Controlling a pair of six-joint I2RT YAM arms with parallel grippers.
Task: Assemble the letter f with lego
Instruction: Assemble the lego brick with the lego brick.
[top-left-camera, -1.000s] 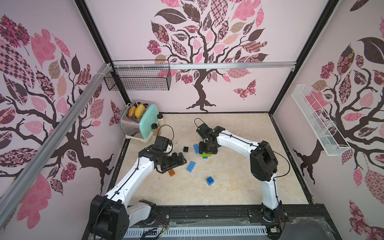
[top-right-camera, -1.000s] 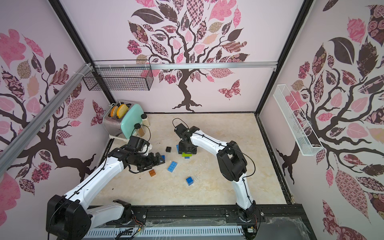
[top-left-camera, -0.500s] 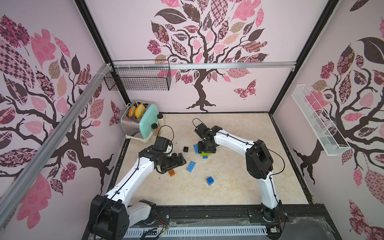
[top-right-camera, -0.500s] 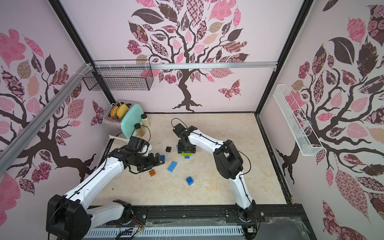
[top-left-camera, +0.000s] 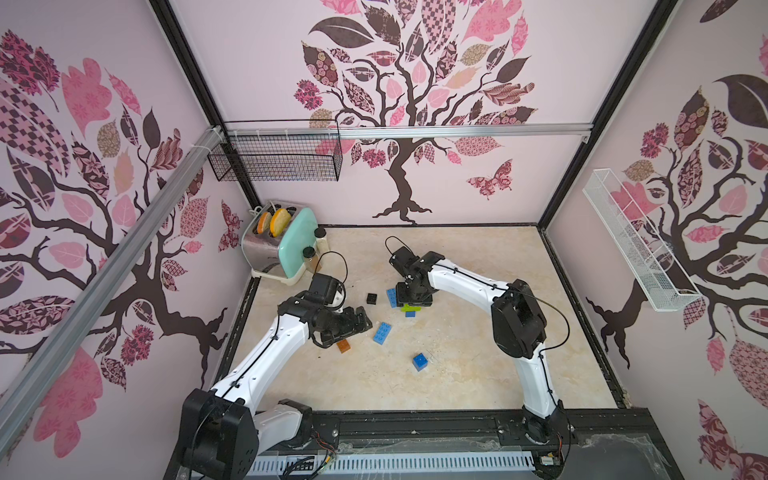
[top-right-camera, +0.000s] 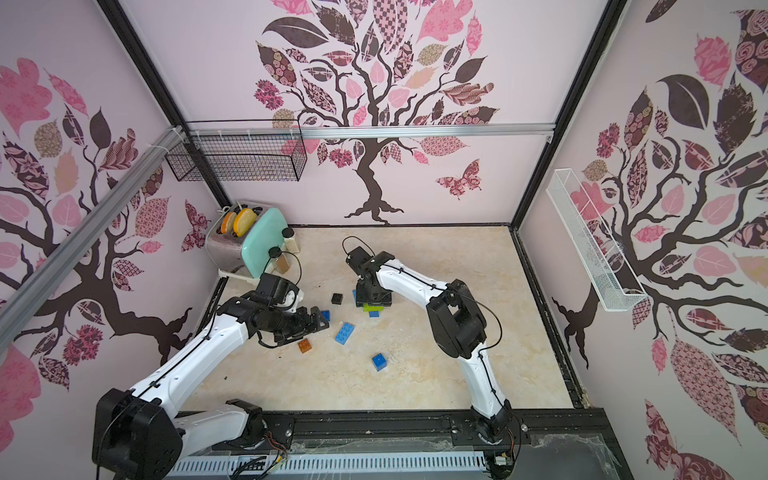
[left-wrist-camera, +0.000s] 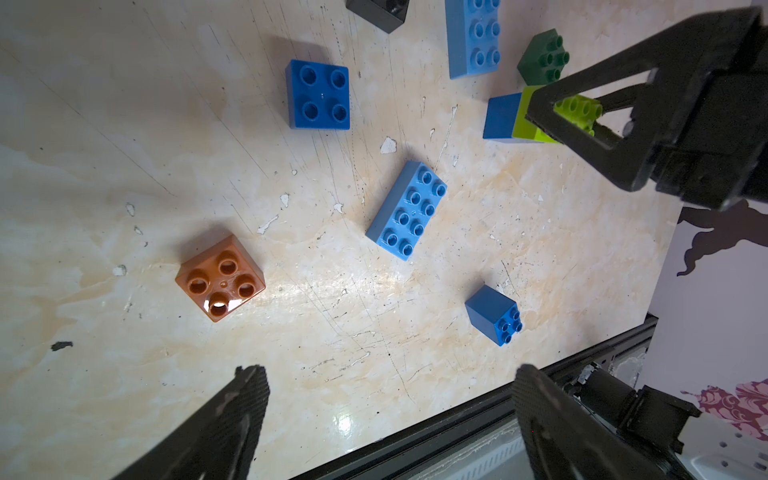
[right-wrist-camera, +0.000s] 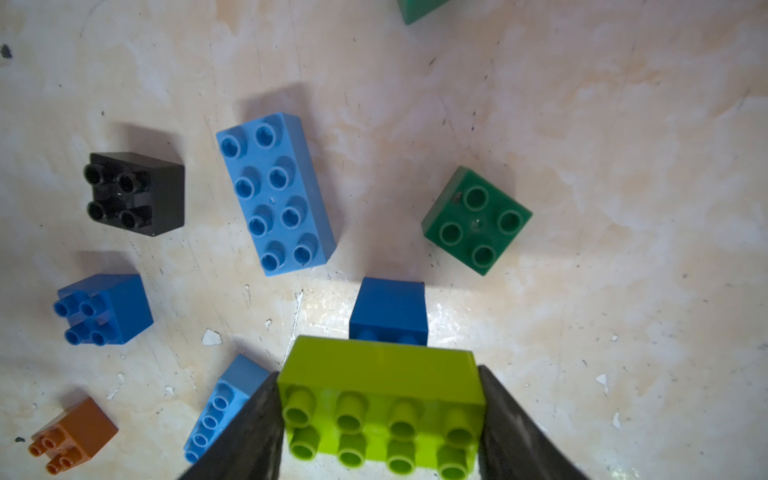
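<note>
Lego, letter f, early in the build.

- Lime green oblong brick (right-wrist-camera: 380, 374): pinched end to end in the right gripper (right-wrist-camera: 378, 419), studs up. It sits low over a blue base brick (right-wrist-camera: 388, 307) on the table (top-left-camera: 478, 374). Whether it is pressed home cannot be told.
- Progress, as judged: only the first joint is in hand; the stem and both bars are still to build.
- Left gripper (left-wrist-camera: 388, 374): fingers spread wide and empty, hanging above the table near the brown square brick (left-wrist-camera: 220, 277).
- Loose bricks, studs up:
  - light blue oblong brick (right-wrist-camera: 276, 193) and dark green square brick (right-wrist-camera: 477, 220), near the stack
  - black square brick (right-wrist-camera: 135, 193)
  - second light blue oblong brick (left-wrist-camera: 407, 210)
  - blue square brick (left-wrist-camera: 319, 94)
  - another blue square brick (left-wrist-camera: 494, 313)
- Surroundings: toaster (top-left-camera: 286, 245) holding bread and two jars (top-left-camera: 309, 253), in the far corner, well apart from the stack.
- Obstructions: none over the stack, though the neighbouring bricks crowd it.
</note>
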